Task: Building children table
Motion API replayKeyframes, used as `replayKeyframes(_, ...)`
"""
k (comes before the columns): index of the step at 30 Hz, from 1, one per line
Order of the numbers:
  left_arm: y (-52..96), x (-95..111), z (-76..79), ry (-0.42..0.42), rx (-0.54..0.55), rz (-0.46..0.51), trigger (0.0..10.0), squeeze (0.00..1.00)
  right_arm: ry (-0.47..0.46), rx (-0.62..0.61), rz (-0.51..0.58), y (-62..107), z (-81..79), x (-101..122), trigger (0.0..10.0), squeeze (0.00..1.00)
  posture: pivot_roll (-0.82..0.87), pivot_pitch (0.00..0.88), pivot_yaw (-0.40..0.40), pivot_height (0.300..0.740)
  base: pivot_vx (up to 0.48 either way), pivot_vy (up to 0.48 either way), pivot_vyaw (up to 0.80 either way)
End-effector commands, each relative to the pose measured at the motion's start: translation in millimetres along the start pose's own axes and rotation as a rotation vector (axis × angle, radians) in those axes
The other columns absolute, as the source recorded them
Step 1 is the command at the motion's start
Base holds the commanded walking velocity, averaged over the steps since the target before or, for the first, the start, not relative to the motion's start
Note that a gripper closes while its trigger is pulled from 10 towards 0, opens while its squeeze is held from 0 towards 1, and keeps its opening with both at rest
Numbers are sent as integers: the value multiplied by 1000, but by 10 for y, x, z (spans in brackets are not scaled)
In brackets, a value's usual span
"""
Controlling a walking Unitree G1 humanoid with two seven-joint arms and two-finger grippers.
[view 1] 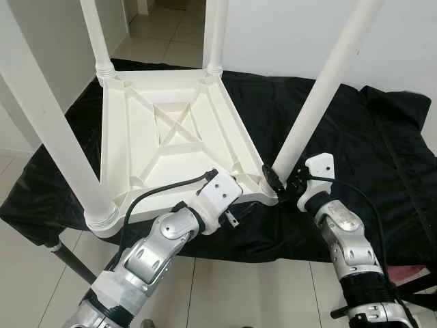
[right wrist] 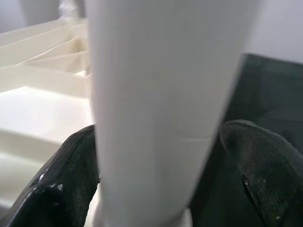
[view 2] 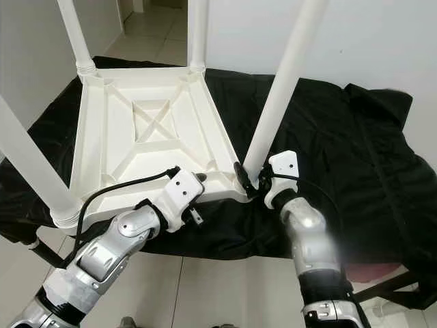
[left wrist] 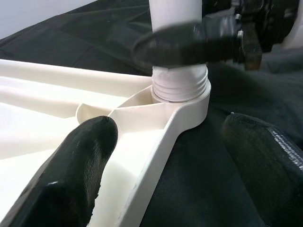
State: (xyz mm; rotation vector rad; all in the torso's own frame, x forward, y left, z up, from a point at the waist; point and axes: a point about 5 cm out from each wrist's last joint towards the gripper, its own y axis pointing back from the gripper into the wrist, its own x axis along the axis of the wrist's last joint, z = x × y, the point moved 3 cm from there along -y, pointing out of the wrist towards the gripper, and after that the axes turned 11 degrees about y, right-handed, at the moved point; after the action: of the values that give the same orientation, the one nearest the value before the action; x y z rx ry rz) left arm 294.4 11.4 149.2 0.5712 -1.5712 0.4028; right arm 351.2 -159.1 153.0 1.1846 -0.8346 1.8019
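A white plastic children's table [view 1: 171,130] lies upside down on a black cloth [view 1: 355,137], its legs pointing up. The near-right leg [view 1: 321,89] stands tilted in its threaded corner socket [left wrist: 182,87]. My right gripper [view 1: 276,179] is open around this leg just above the socket, one black finger [left wrist: 175,45] across it. In the right wrist view the gripper [right wrist: 156,142] has the leg [right wrist: 161,71] between its fingers. My left gripper [left wrist: 168,125] is open and straddles the table's rim next to that corner, one finger [left wrist: 80,161] inside the frame and the other over the cloth.
The other legs rise at the near left [view 1: 48,130], far left [view 1: 95,34] and far middle [view 1: 215,34]. The cloth covers a low stand with a dark leg [view 1: 72,263] above a tiled floor [view 1: 239,287]. White walls and a doorway are behind.
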Motion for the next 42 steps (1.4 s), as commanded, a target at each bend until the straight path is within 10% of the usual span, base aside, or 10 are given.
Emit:
replayKeyframes(1,-1,-29,71,9,-75,-21,10000,0,2,69,-10,-19,-32,-42,10000,0,18,39,-78,740,0,0,0)
replayKeyframes(6,-9,-6,71,4,-78,-16,10000,0,24,158,-23,-79,-99,-75,9255,0,22,37,-77,740,0,0,0)
replayKeyframes(7,-8,-5,70,3,-78,-15,10000,0,24,171,-26,-85,-114,-93,2588,0,23,38,-76,740,0,0,0)
replayKeyframes(8,-8,-5,70,3,-78,-15,10000,0,24,171,-26,-85,-114,-93,2588,0,23,38,-76,740,0,0,0)
replayKeyframes(9,-7,-4,69,3,-78,-15,10000,0,25,178,-29,-89,-122,-106,0,0,23,38,-76,740,0,0,0)
replayKeyframes(20,-2,8,33,3,-66,-16,10000,0,1,176,-64,-50,-84,-249,0,0,22,57,-71,740,0,0,0)
replayKeyframes(21,-1,9,29,3,-65,-15,10000,0,-3,170,-64,-49,-77,-256,8196,0,20,60,-68,740,0,0,0)
replayKeyframes(23,-2,10,27,4,-64,-15,10000,0,-4,163,-63,-49,-74,-257,8196,0,20,60,-68,740,0,0,0)
replayKeyframes(24,-6,6,25,4,-63,-15,10000,0,-19,143,-56,-49,-87,-246,10000,0,16,63,-65,740,0,0,0)
replayKeyframes(42,14,-128,22,30,-59,-44,10000,0,-38,-39,-59,-34,-165,-255,10000,0,8,73,-54,740,0,0,0)
